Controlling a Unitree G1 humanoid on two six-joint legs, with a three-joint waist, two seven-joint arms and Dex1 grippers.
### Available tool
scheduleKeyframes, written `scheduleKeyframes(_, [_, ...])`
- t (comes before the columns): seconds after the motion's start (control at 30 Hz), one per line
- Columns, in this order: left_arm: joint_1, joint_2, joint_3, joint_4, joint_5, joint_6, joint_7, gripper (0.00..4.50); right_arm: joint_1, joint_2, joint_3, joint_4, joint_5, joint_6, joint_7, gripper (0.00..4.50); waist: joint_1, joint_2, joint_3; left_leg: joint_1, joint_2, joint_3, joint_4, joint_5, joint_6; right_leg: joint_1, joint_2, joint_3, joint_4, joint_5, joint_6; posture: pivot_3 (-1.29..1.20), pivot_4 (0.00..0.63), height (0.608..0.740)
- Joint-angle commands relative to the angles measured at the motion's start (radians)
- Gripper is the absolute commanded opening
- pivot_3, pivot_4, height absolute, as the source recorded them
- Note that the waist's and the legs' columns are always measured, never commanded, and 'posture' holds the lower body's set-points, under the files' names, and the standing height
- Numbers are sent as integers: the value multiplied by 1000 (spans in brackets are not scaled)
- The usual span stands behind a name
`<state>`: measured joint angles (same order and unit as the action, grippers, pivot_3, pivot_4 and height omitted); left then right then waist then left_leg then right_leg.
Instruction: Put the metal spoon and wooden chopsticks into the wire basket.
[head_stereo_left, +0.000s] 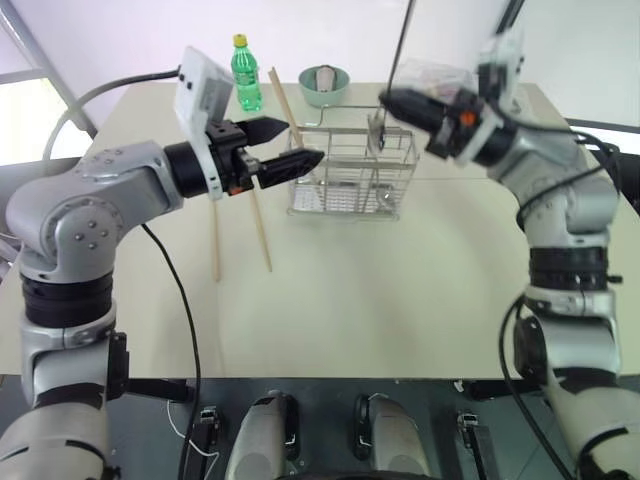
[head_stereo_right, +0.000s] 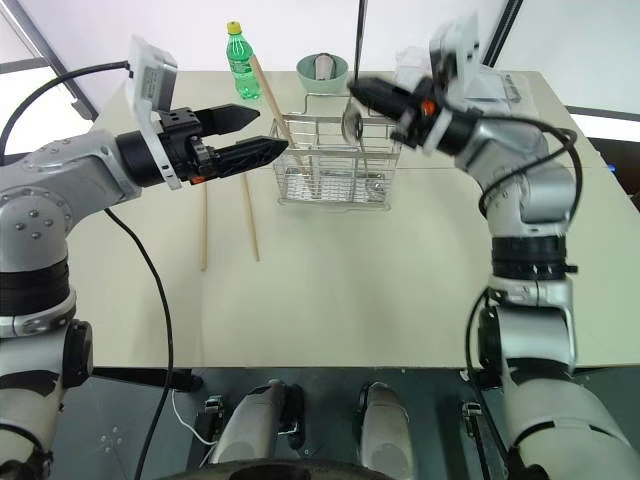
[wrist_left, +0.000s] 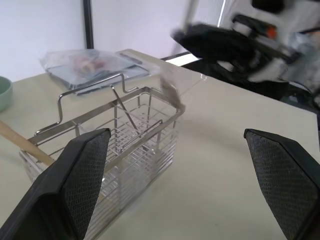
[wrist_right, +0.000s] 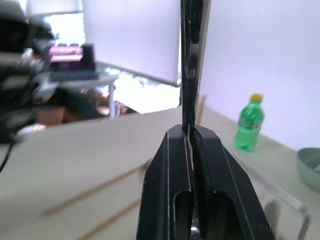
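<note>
The wire basket (head_stereo_left: 350, 170) stands at the middle back of the table. My right gripper (head_stereo_left: 390, 98) hovers over the basket's right end, shut on the metal spoon (head_stereo_right: 361, 40). The thin handle rises straight up between the fingers (wrist_right: 170, 165), and the blurred bowl (wrist_left: 170, 82) hangs just above the rim. One wooden chopstick (head_stereo_left: 285, 100) leans out of the basket's left end. Two more chopsticks (head_stereo_left: 262, 235) lie on the table left of the basket. My left gripper (head_stereo_left: 300, 142) is open and empty, raised just left of the basket and pointing at it.
Behind the basket stand a green bottle (head_stereo_left: 245, 75) and a pale green bowl (head_stereo_left: 324, 85). A clear plastic packet (head_stereo_left: 435, 75) lies at the back right. The table's front edge is bare.
</note>
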<state>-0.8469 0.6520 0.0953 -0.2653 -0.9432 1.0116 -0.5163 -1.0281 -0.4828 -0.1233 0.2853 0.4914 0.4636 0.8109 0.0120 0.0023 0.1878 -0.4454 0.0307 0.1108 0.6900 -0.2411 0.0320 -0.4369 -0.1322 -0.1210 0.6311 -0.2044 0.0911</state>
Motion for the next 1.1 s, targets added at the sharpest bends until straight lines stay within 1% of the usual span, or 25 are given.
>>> scheduleKeyframes(0.03, [-30,1,18,-28,7,-7,-6,4500,-44,-5,15,124,-94,-122,-24,48,2,0,0,0,0,0,0,0,0,0,0,0,-1,0,0,0,150,707])
scheduleKeyframes(0.13, [-27,7,26,-39,7,-1,-5,4500,-62,2,41,253,-151,-212,3,48,-4,-1,0,0,-1,1,-1,-1,2,0,0,1,-2,0,0,0,150,707])
scheduleKeyframes(0.2, [-27,12,33,-42,8,2,-1,4500,-67,4,49,303,-173,-248,17,48,-7,-1,0,0,-1,2,-1,-1,2,0,0,1,-1,0,1,0,150,707])
scheduleKeyframes(0.27, [-29,16,41,-42,9,4,4,4500,-66,7,53,324,-184,-276,34,48,-13,-1,0,0,0,2,-2,0,1,-1,0,1,-1,0,0,0,150,707])
scheduleKeyframes(0.47, [-24,27,55,-51,8,7,14,4500,-54,15,49,356,-198,-262,41,48,-27,-1,0,1,0,2,-5,1,0,-2,0,2,-1,0,0,0,150,707])
scheduleKeyframes(0.5, [-24,27,55,-52,8,7,15,4500,-53,16,48,358,-198,-258,41,680,-28,-1,0,1,0,2,-5,1,0,-2,0,2,-1,0,0,0,150,707])
scheduleKeyframes(0.53, [-24,28,55,-52,8,7,16,4500,-54,17,46,360,-203,-261,32,1020,-28,-1,0,1,0,2,-5,1,0,-2,1,2,-1,0,0,0,150,707])
scheduleKeyframes(0.6, [-25,31,56,-50,8,7,16,4500,-63,18,42,367,-212,-266,9,1955,-28,-1,0,1,0,2,-5,1,0,-2,1,2,-1,0,0,0,150,707])
scheduleKeyframes(0.63, [-25,32,57,-49,8,7,15,4500,-65,18,41,368,-215,-268,3,2571,-27,-1,0,1,0,2,-5,1,-1,-2,1,2,-1,0,0,0,150,707])
scheduleKeyframes(0.67, [-26,34,55,-46,12,5,14,4500,-67,14,39,368,-215,-265,2,2984,-26,-1,0,1,0,2,-5,1,-1,-2,0,2,-1,0,0,0,150,707])
scheduleKeyframes(0.83, [-29,34,70,-26,37,-5,45,4500,-83,-19,5,336,-179,-223,19,2984,-25,-1,0,1,0,2,-5,1,-1,-2,0,2,-1,0,0,0,150,707])
scheduleKeyframes(0.9, [-29,30,108,-10,62,-13,105,4500,-99,-51,-31,306,-141,-179,34,2984,-25,-1,0,1,0,2,-5,1,-1,-2,0,2,-1,0,0,0,150,707])
scheduleKeyframes(1.0, [-43,4,193,27,78,-3,234,4500,-106,-99,-90,232,-51,-73,80,2984,-25,0,1,0,0,2,-5,1,-1,-3,0,2,-1,0,0,0,150,707])
scheduleKeyframes(1.1, [-73,-32,280,78,117,61,440,4500,-78,-172,-153,111,92,108,168,2984,-23,-1,1,0,0,2,-6,1,0,-2,0,2,-1,0,0,0,150,707])
